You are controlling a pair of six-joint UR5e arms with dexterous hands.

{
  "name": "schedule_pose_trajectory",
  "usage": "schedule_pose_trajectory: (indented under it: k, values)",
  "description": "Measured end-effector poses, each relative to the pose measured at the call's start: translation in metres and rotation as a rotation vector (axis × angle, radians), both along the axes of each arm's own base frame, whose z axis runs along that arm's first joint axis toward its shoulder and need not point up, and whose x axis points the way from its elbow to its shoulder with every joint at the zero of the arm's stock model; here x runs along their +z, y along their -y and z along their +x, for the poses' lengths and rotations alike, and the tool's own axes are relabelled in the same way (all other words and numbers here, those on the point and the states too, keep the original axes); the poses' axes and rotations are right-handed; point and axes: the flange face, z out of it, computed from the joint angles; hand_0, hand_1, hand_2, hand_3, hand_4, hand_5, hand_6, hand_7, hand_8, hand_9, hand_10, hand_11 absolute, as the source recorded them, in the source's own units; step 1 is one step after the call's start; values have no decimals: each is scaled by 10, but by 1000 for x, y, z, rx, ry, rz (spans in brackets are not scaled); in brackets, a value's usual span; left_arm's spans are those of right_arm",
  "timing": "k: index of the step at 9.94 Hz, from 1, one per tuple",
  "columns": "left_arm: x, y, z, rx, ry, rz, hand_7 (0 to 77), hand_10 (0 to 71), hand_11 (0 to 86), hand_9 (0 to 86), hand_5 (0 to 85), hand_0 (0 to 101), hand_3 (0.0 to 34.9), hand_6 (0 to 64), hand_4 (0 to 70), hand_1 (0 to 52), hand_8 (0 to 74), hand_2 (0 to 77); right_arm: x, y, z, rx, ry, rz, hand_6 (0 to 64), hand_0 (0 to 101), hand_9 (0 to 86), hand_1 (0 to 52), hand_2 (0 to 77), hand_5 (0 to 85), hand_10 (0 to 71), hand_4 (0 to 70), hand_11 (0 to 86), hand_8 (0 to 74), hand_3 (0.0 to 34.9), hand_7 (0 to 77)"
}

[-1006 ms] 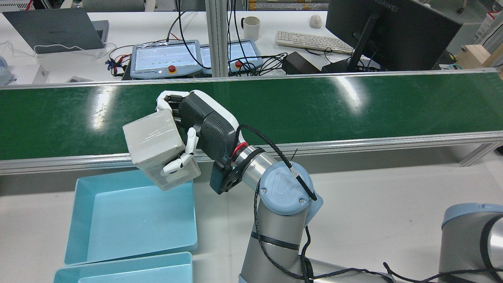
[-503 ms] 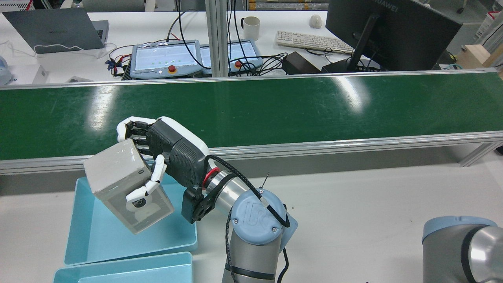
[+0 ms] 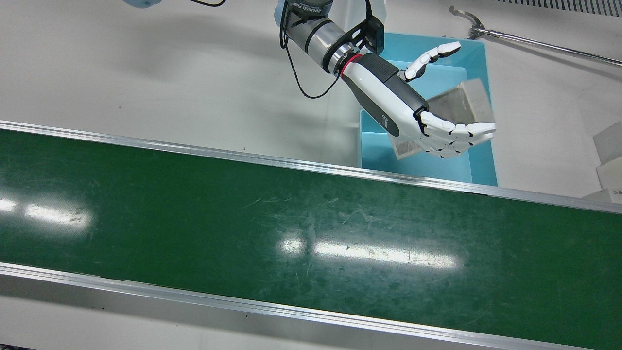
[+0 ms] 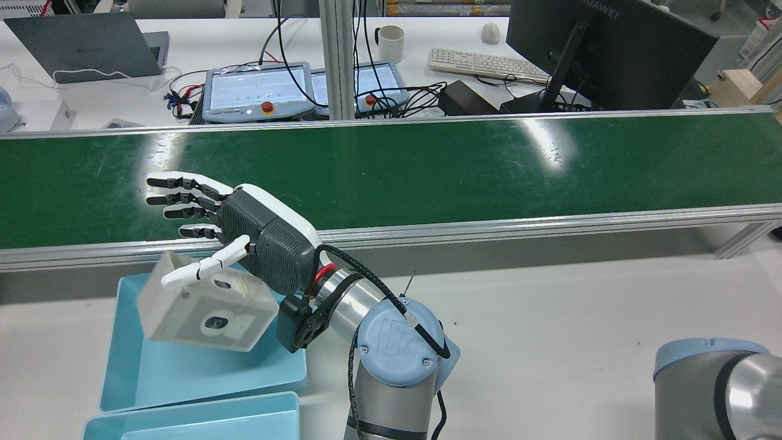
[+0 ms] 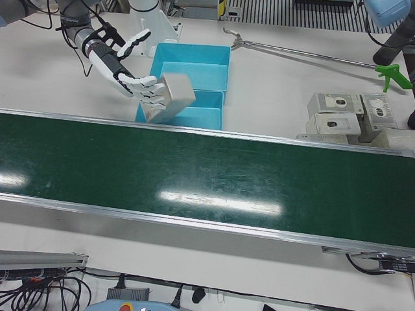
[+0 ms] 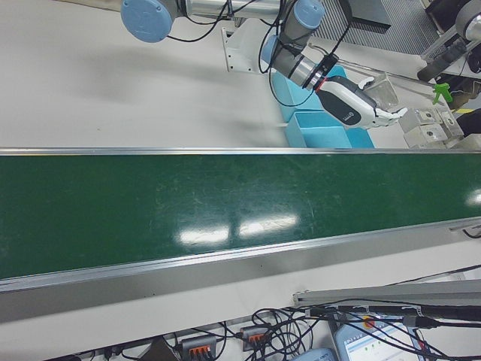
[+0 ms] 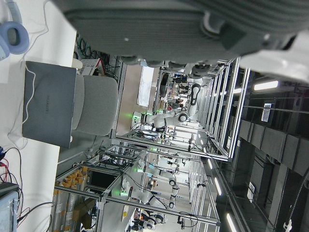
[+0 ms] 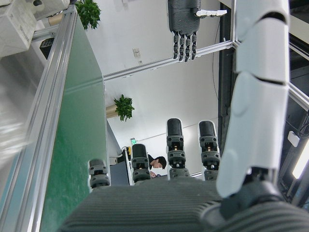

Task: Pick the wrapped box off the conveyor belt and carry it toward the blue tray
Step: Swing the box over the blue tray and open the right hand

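Note:
The wrapped box (image 4: 204,308) is grey-white and tilted, in the air just over the blue tray (image 4: 122,379). It looks blurred in the front view (image 3: 461,102). My right hand (image 4: 244,238) is above it with fingers stretched out flat and thumb spread over the box's top edge. The hand is open and I cannot tell whether the thumb touches the box. The hand also shows in the front view (image 3: 413,109) and left-front view (image 5: 126,71). My left hand (image 8: 183,159) shows in its own view, fingers extended and holding nothing.
The green conveyor belt (image 4: 427,165) runs across beyond the tray. A second blue tray (image 4: 195,418) sits nearer the robot. Several wrapped boxes (image 5: 350,113) stand off to the side. A long grabber tool (image 3: 534,43) lies on the table. The right arm's elbow (image 4: 715,379) is at the lower right.
My right hand carried the box down from the belt edge to over the blue tray, then opened its fingers. The box has tipped and dropped lower out of the grasp.

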Motion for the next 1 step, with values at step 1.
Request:
schedule_pose_trajectory:
  k: [1]
  values:
    - [0, 0, 0, 0, 0, 0, 5, 0, 5, 0, 11, 0, 0, 0, 0, 0, 5, 5, -3, -1, 3, -1, 9, 5, 55, 485, 316, 180, 76, 202, 0, 125, 218, 0, 200, 245]
